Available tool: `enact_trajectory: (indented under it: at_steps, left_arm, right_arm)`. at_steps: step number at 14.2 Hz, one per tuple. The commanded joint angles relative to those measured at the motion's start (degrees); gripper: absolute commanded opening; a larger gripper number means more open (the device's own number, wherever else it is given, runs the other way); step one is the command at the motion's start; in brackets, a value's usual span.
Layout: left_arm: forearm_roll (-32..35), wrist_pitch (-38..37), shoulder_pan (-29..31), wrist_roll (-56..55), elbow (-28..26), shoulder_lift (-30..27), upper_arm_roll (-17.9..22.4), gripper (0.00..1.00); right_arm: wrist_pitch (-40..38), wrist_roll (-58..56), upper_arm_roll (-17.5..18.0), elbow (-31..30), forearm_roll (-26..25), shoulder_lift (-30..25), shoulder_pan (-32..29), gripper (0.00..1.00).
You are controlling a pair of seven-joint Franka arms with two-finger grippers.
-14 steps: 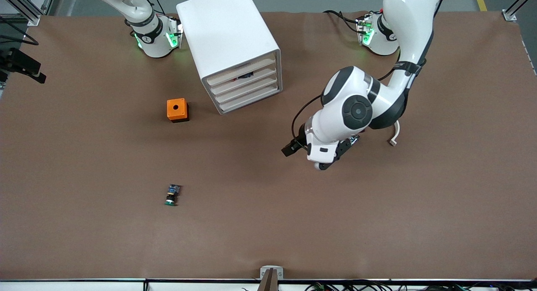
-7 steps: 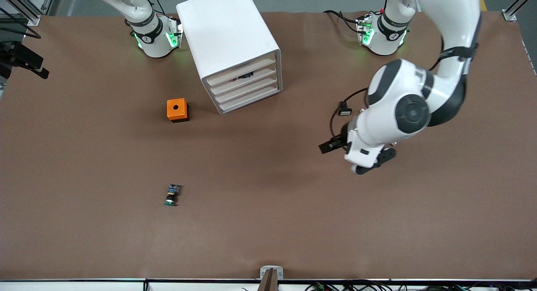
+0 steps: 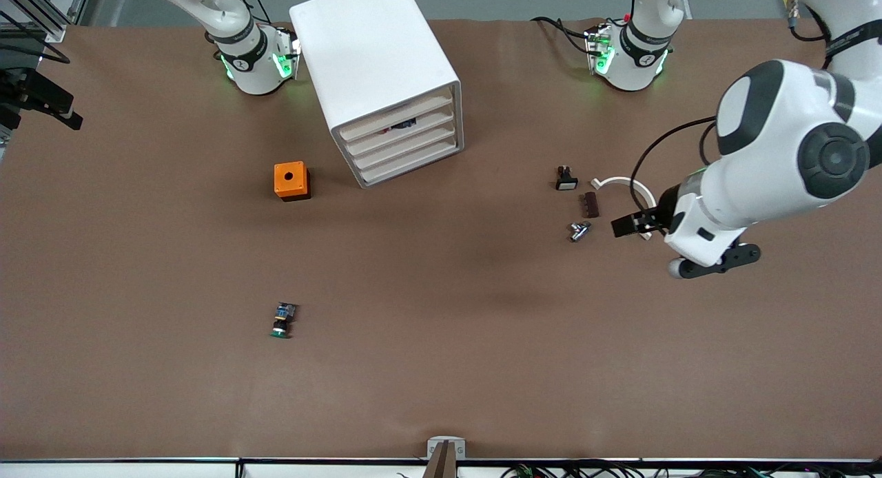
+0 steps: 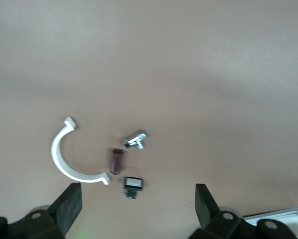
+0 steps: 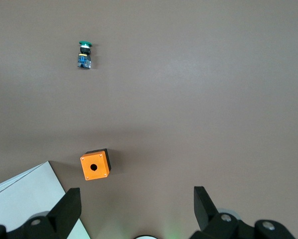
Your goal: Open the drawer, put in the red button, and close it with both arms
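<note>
- The left hand (image 4: 134, 209) hangs released and empty above the bench (image 3: 441, 381), toward the left arm's end, over a white curved clip (image 3: 623, 183), a brown bar (image 3: 590, 204), a metal fitting (image 3: 579, 231) and a black switch (image 3: 566, 179).
- The right hand (image 5: 134, 211) is released and empty, high over an orange box (image 3: 291, 180) beside the white drawer cabinet (image 3: 386, 78).
- All drawers (image 3: 403, 144) are shut; a small dark item shows at one drawer slot, and I cannot tell whether it is the red button.
- A green-capped switch (image 3: 282, 320) lies nearer the front camera than the box.

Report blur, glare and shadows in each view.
Front view: sharp, with soft shadows on the brown table and green glow at both arm bases. Left wrist view: slightly soft, with a pale wash around the white curved clip. Right wrist view: evenly lit, orange box crisp.
</note>
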Motion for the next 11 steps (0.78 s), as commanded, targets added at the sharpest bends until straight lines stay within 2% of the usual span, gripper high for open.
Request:
enact_trajectory:
  at_steps: [1,4,6,11]
  left_arm:
    - [2.49,-0.56,1.89,3.84,-2.05,-2.69,-0.45,1.00]
    - [3.99,-0.73,5.14,9.72,-6.17,-6.29,-0.97,1.00]
    - [3.99,-0.73,5.24,14.38,-9.25,-9.36,0.25,1.00]
    - [3.99,0.06,4.01,20.72,-18.30,-18.23,7.02,1.00]
  right_arm:
    - [1.13,-0.13,0.75,-1.48,0.91,-1.56,-1.04,1.00]
    - [1.75,-0.22,0.92,-1.48,0.91,-1.56,-0.70,1.00]
    - [1.75,-0.22,0.84,-1.48,0.91,-1.64,-0.43,1.00]
    - [1.66,-0.31,0.75,-1.57,0.91,-1.64,-0.52,1.00]
